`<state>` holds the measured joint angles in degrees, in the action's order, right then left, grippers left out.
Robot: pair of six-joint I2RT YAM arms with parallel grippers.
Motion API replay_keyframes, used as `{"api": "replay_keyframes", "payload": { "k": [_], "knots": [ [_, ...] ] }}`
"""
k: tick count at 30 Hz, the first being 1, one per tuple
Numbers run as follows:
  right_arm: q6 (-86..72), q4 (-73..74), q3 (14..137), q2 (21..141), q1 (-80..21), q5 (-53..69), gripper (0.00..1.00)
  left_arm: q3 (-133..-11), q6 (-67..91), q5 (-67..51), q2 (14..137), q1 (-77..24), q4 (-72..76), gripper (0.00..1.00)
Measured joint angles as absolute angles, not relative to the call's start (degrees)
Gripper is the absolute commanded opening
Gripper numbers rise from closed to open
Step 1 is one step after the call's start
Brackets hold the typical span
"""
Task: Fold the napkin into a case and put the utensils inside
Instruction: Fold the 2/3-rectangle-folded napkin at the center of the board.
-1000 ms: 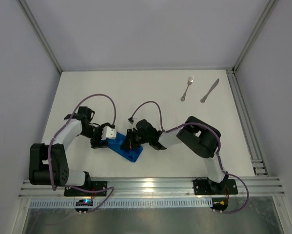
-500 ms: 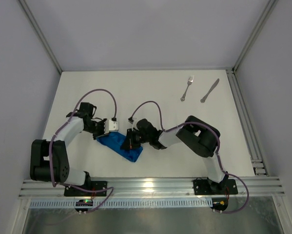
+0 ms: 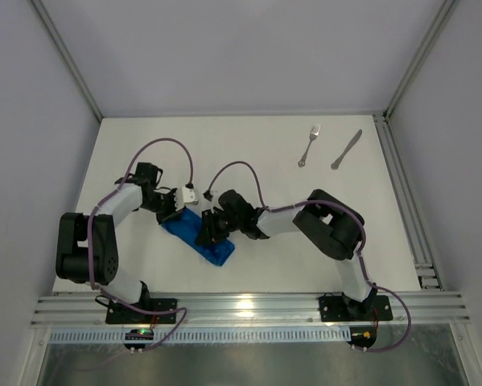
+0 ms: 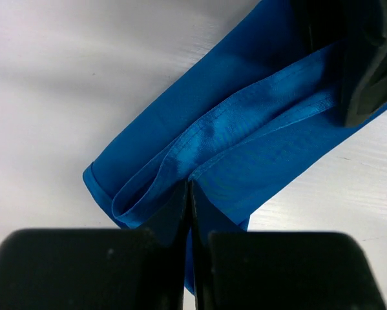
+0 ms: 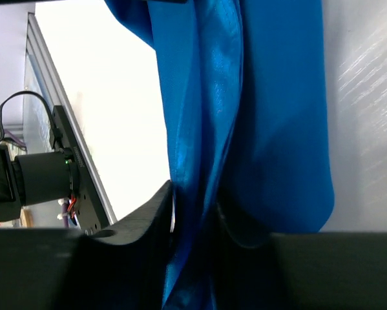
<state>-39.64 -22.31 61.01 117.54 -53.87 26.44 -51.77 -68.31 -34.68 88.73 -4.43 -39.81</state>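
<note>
The napkin [image 3: 202, 238] lies as a narrow blue strip, slanting from upper left to lower right, near the front middle of the table [image 3: 249, 265]. My left gripper [image 3: 176, 212] is at its upper-left end. In the left wrist view the left gripper [image 4: 188, 188] is shut, pinching a hemmed edge of the napkin [image 4: 245, 123]. My right gripper [image 3: 208, 230] is over the strip's middle. Its jaws stand a little apart in the right wrist view, where the right gripper [image 5: 193, 206] has a fold of the napkin [image 5: 277, 97] between them. The fork [image 3: 309, 145] and knife [image 3: 346, 149] lie at the far right.
The aluminium rail [image 3: 249, 305] with both arm bases runs along the near edge, also seen as the rail [image 5: 51, 110] in the right wrist view. A right finger [image 4: 364, 64] shows at the top right of the left wrist view. Grey walls enclose the table.
My left gripper has moved up to the napkin's upper-left end and shut on its edge. The right gripper's jaws have parted around the fold. The strip's left end has shifted a little.
</note>
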Motion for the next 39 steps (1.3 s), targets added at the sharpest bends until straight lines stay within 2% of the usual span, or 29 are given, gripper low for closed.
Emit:
{"api": "replay_keyframes", "payload": {
  "k": [6, 11, 16, 19, 22, 32, 34, 35, 38, 39],
  "knots": [
    [-36.29, -16.67, 63.42, 116.33, -53.89, 26.61, 0.5, -52.27, -65.91, -32.95, 90.91, -4.91, -38.41, 0.0],
    [-33.06, -8.93, 65.93, 114.37, -53.89, 24.56, 0.72, -52.31, -64.79, -32.4, 91.96, -5.23, -37.89, 0.0],
    [-29.71, -0.21, 67.79, 111.83, -53.89, 20.36, 0.77, -53.04, -64.66, -32.1, 91.98, -5.23, -37.91, 0.0],
    [-28.64, 3.77, 68.49, 110.93, -53.89, 18.0, 0.87, -53.49, -64.66, -32.12, 91.98, -5.23, -37.89, 0.0],
    [-27.92, 6.52, 69.54, 110.72, -53.89, 15.64, 0.89, -53.52, -64.66, -32.12, 91.98, -5.23, -37.93, 0.0],
    [-23.88, 14.76, 73.76, 108.81, -53.69, 8.95, 0.88, -53.84, -64.75, -32.12, 91.98, -5.23, -38.06, 0.0],
    [-23.7, 15.0, 73.8, 106.89, -53.19, 8.51, 0.81, -54.0, -64.75, -32.12, 91.98, -5.23, -38.13, 0.0],
    [-23.73, 14.96, 73.8, 105.93, -52.8, 8.47, 0.72, -54.02, -64.77, -32.12, 91.98, -5.23, -38.13, 0.0],
    [-24.25, 13.56, 73.73, 103.98, -50.72, 8.88, 0.57, -54.11, -64.86, -32.12, 91.98, -5.23, -38.2, 0.0],
    [-24.6, 12.75, 73.71, 103.74, -49.82, 9.21, 0.46, -54.13, -64.86, -32.12, 91.98, -5.23, -38.22, 0.0]
  ]
}}
